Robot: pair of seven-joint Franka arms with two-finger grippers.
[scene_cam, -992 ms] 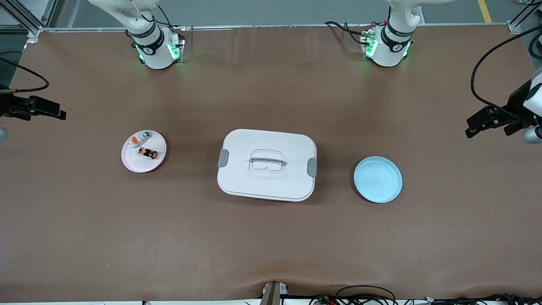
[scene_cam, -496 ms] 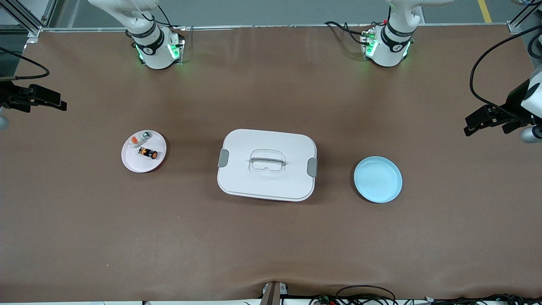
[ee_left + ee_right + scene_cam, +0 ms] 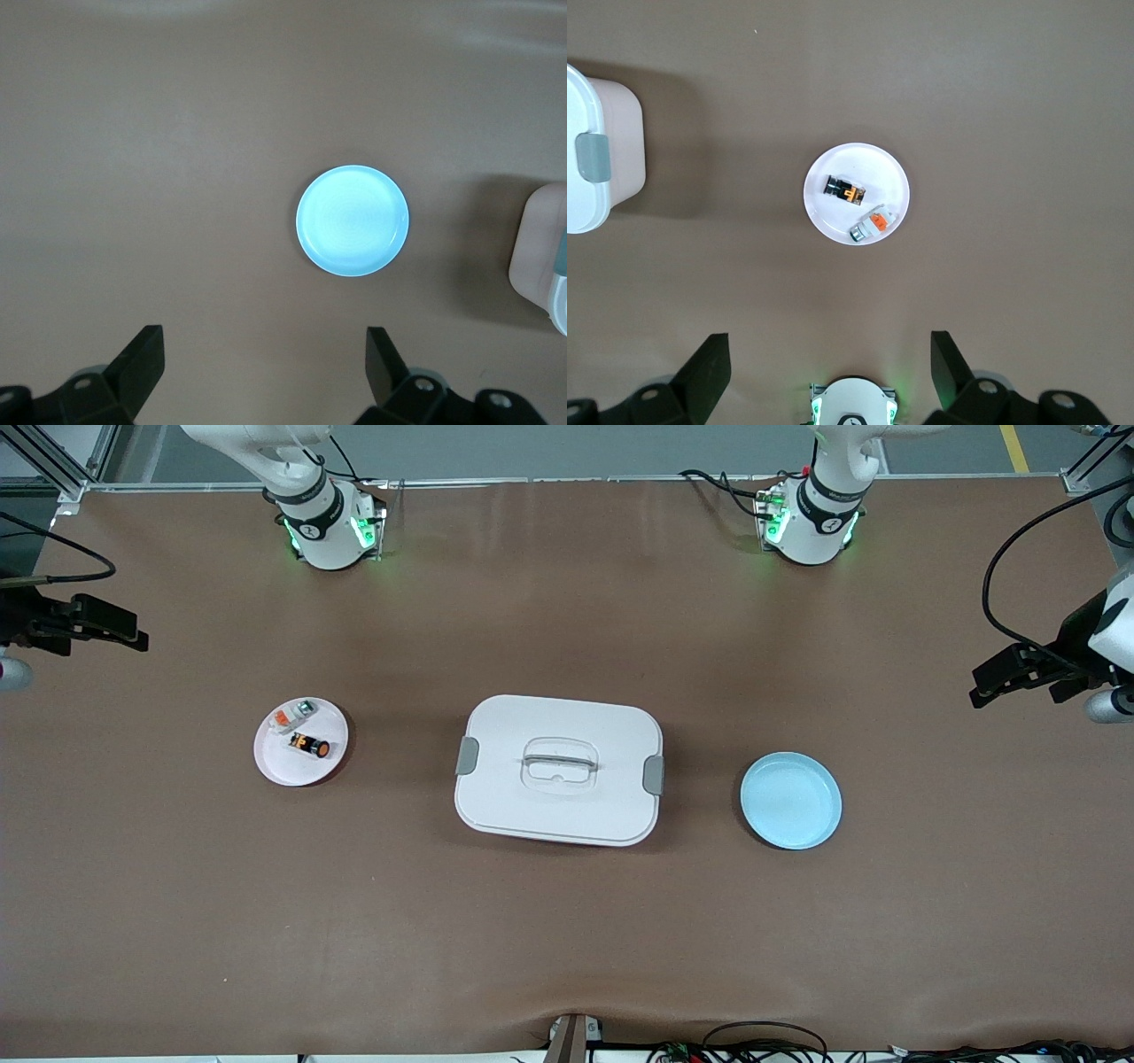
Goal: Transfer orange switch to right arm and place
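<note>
The orange switch [image 3: 310, 746] lies on its side on a small white plate [image 3: 276, 766] toward the right arm's end of the table. In the right wrist view the switch [image 3: 843, 189] lies on the same plate [image 3: 833, 221]. My right gripper [image 3: 133, 636] hangs high over the bare table at that end, open and empty; its fingers [image 3: 709, 367] are wide apart. My left gripper [image 3: 983, 686] hangs high over the left arm's end of the table, open and empty [image 3: 266, 372], apart from everything.
A small white-and-orange block [image 3: 293, 714] shares the white plate [image 3: 873, 225]. A large white lidded box [image 3: 559, 769] with grey clips sits mid-table. An empty light-blue plate [image 3: 790, 800] lies toward the left arm's end [image 3: 353, 220].
My right gripper has drifted a little toward the robots' side of the table. My left gripper has barely shifted. The objects on the table have not moved.
</note>
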